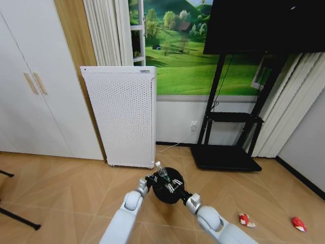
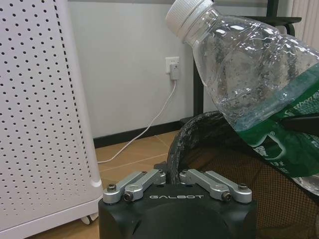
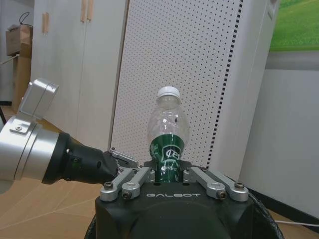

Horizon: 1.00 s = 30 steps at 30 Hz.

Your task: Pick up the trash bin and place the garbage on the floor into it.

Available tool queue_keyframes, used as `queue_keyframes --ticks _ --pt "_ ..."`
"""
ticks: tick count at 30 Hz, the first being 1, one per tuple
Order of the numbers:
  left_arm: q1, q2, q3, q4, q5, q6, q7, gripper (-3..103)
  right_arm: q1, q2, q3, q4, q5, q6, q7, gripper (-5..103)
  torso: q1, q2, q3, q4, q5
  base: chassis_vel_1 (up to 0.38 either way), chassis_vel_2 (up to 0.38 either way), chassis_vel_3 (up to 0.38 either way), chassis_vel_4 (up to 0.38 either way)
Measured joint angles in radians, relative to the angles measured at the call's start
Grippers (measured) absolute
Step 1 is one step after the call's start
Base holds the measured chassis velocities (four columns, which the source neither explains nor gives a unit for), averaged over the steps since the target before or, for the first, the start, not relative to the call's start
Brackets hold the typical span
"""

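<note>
At the robot's front, the left gripper [image 1: 150,180] was clamped on the rim of the black trash bin [image 1: 166,198], holding it between the two arms. The right gripper [image 3: 169,172] was clenched around the green-labelled middle of the clear plastic bottle [image 3: 168,124], which was tilted well over, white cap up, above the bin's open mouth. By the look of it, the bin had been collected and the first piece of garbage was poised for the drop but not yet released; whether the bin stood clear of the floor [image 1: 66,193] could not be told.

Two red-and-white wrappers [image 1: 247,219] [image 1: 298,223] lay on the parquet well off to the robot's right, apart from each other, so two of three items were left to gather.

"GALBOT" read in white on both gripper housings. The bottle's green label carried white lettering too broken up to read. Behind, the tall white perforated appliance [image 1: 124,117] bore a small mark at its top corner, illegible, beside a wall socket [image 2: 174,67] with a plugged-in white cable.
</note>
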Motion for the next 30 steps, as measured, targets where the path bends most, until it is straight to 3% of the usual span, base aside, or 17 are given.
queue_keyframes --ticks 1,3,11,16,19,23,24,30 --pt "0.000 0.000 0.001 -0.002 0.000 0.000 0.000 7 0.000 0.000 0.000 0.000 0.000 -0.001 0.000 17 0.000 0.000 0.000 0.0000 0.0000 0.000 0.000 0.000 0.000" --pt "0.000 0.000 0.001 -0.003 0.000 0.000 0.000 7 -0.001 -0.001 0.002 0.002 0.002 -0.004 0.000 21 0.000 0.000 0.000 0.0000 0.0000 0.000 0.000 0.000 0.000" --pt "-0.008 0.000 0.004 -0.002 -0.001 -0.001 0.002 7 -0.003 -0.007 0.012 0.010 0.006 -0.015 -0.002 54 0.000 0.000 0.000 0.0000 0.0000 0.000 0.000 0.000 0.000" --pt "-0.008 0.001 0.004 -0.002 -0.002 -0.001 0.003 7 -0.003 -0.007 0.012 0.010 0.007 -0.015 -0.002 65 0.000 0.000 0.000 0.0000 0.0000 0.000 0.000 0.000 0.000" --pt "-0.009 0.001 0.004 -0.002 -0.003 -0.001 0.003 7 -0.002 -0.007 0.012 0.010 0.007 -0.016 -0.002 80 0.000 0.000 0.000 -0.0001 0.0000 0.000 0.000 0.000 0.000" --pt "-0.009 0.002 0.003 -0.001 -0.003 -0.002 0.003 7 -0.001 -0.007 0.012 0.010 0.007 -0.016 -0.002 91 0.000 0.000 0.000 -0.0001 0.0000 0.000 0.000 0.000 0.000" --pt "-0.009 0.003 0.002 -0.001 -0.004 -0.002 0.004 7 0.000 -0.007 0.011 0.009 0.008 -0.017 -0.001 99 0.000 0.000 0.000 0.0000 0.0000 0.000 0.000 0.000 0.000" --pt "-0.002 0.004 -0.001 -0.014 -0.005 -0.003 0.004 7 0.006 -0.007 0.022 0.018 0.022 -0.024 0.011 100 0.000 0.000 0.000 -0.0001 0.0000 0.000 0.000 0.000 0.000"
